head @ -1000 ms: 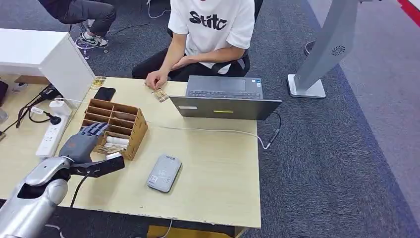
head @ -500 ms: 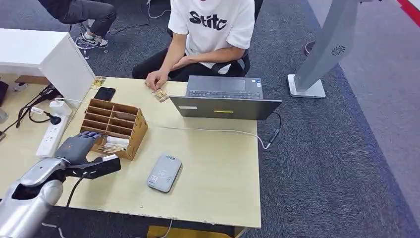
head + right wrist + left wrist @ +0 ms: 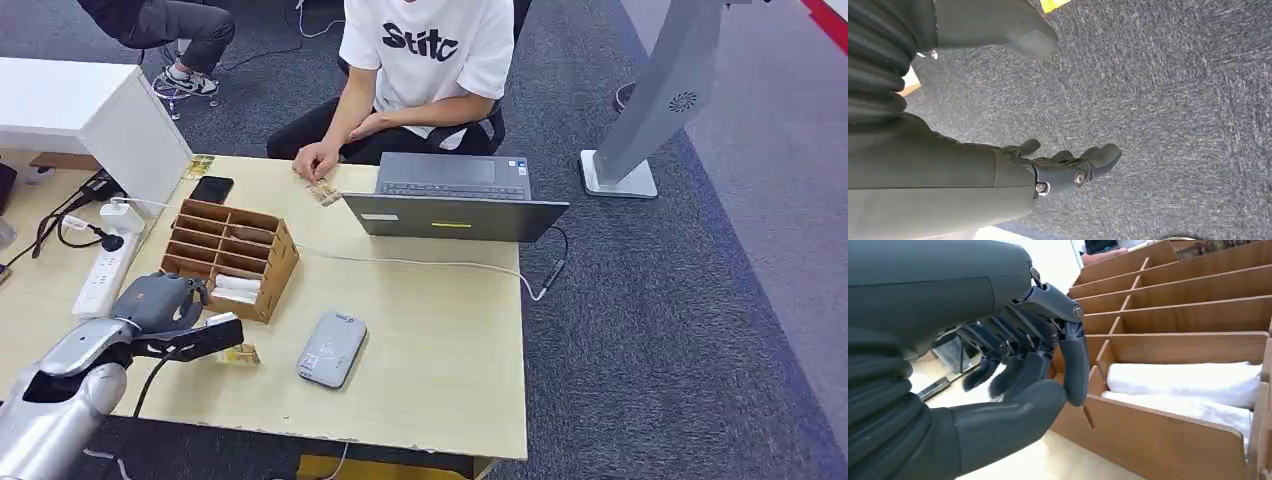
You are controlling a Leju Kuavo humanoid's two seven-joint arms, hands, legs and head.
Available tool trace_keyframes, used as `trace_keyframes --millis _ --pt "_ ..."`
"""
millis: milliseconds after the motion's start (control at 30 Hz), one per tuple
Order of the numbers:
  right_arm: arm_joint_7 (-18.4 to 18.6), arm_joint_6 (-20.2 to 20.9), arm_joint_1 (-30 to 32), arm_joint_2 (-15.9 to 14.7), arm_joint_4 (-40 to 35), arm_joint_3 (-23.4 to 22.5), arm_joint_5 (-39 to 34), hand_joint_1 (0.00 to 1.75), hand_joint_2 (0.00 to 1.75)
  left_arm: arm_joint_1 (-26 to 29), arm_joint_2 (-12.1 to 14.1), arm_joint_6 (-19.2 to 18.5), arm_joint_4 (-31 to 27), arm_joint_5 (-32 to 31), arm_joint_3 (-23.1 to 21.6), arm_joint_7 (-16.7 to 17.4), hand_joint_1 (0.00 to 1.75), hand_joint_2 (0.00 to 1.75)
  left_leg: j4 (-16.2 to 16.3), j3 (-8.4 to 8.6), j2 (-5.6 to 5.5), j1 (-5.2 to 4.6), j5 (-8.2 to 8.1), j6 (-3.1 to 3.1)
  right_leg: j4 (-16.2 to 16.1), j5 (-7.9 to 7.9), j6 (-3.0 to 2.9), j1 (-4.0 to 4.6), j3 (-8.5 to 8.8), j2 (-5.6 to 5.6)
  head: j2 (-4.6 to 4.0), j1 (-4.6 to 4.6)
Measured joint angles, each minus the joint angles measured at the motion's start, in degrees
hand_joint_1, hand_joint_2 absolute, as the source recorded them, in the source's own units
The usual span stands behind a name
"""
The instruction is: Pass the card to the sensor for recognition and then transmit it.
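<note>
My left hand (image 3: 165, 303) hovers at the near corner of the wooden sorting box (image 3: 262, 262), fingers curled in against the thumb. A small yellowish card (image 3: 240, 354) sticks out just under the thumb, not held and low over the table. The grey card sensor (image 3: 331, 349) lies flat a short way to the right of the card. In the left wrist view the curled fingers (image 3: 1018, 347) sit in front of the wooden sorting box (image 3: 1168, 440), and the card is out of view. My right hand (image 3: 1068, 170) hangs over grey carpet, fingers loosely spread and holding nothing.
A person sits across the table, one hand (image 3: 315, 160) beside another card (image 3: 323, 193). A grey laptop (image 3: 455, 200) stands at the far side with a cable running off the right edge. A power strip (image 3: 100, 275) and a phone (image 3: 211, 189) lie to the left.
My left hand drew back from the box's front slot toward me and curled its fingers. The card left the box and now shows under the thumb.
</note>
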Motion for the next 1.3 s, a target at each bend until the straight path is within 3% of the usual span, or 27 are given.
trace_keyframes --millis 167,400,600,667,700,733,967,1300 --pt "0.00 0.02 -0.03 0.00 0.00 0.00 0.28 0.00 1.75 0.01 -0.28 0.72 0.00 -0.02 -0.48 -0.02 1.75 1.75 0.00 0.00 0.00 0.00 0.00 0.00 0.00 0.00 0.00 0.00 0.00 0.00 0.00 -0.02" --pt "-0.02 0.02 -0.05 0.02 0.00 -0.02 0.68 0.00 1.75 0.01 -1.22 2.47 0.07 -0.26 -0.59 -0.02 1.57 1.75 0.00 0.00 0.00 0.00 0.00 0.00 0.00 0.00 0.00 0.00 0.00 0.00 0.00 -0.02" --pt "-0.09 0.18 -0.06 0.04 0.00 -0.04 0.87 0.00 1.75 0.02 -2.41 4.46 0.42 -0.90 -0.61 -0.02 1.62 1.75 0.00 0.00 0.00 0.00 0.00 0.00 0.00 0.00 0.00 0.00 0.00 0.00 0.00 0.00" --pt "-0.09 0.18 -0.07 0.09 0.00 -0.09 0.90 0.00 1.75 0.02 -2.73 4.92 0.52 -1.05 -0.61 -0.02 1.52 1.75 0.00 0.00 0.00 0.00 0.00 0.00 0.00 0.00 0.00 0.00 0.00 0.00 0.00 0.00" --pt "-0.13 0.18 -0.07 0.11 0.00 -0.11 0.90 0.00 1.75 0.02 -2.91 5.27 0.59 -1.09 -0.61 0.00 0.84 1.75 0.00 0.00 0.00 0.00 0.00 0.00 0.00 0.00 0.00 0.00 0.00 0.00 0.00 -0.02" --pt "-0.20 0.18 -0.07 0.13 0.00 -0.18 0.92 0.00 1.75 0.01 -3.10 5.53 0.63 -1.22 -0.61 0.02 0.00 1.75 0.00 0.00 0.00 0.00 0.00 0.00 0.00 0.00 0.00 0.00 0.00 0.00 0.00 0.00" --pt "-0.37 0.18 -0.08 0.33 0.00 -0.48 0.92 0.00 1.75 0.04 -4.70 8.66 0.66 -2.45 -0.61 1.18 0.00 1.75 0.00 -0.01 -0.01 0.00 0.00 0.00 0.00 0.00 0.00 0.00 0.00 -0.01 0.00 0.00" --pt "-0.57 0.22 -0.10 0.37 0.00 -1.29 1.03 0.00 1.75 0.28 -6.21 9.55 0.63 -3.48 -0.61 1.16 0.00 1.75 0.00 -0.01 -0.01 0.00 0.00 0.00 0.00 0.00 0.00 0.00 0.01 -0.01 0.00 -0.02"
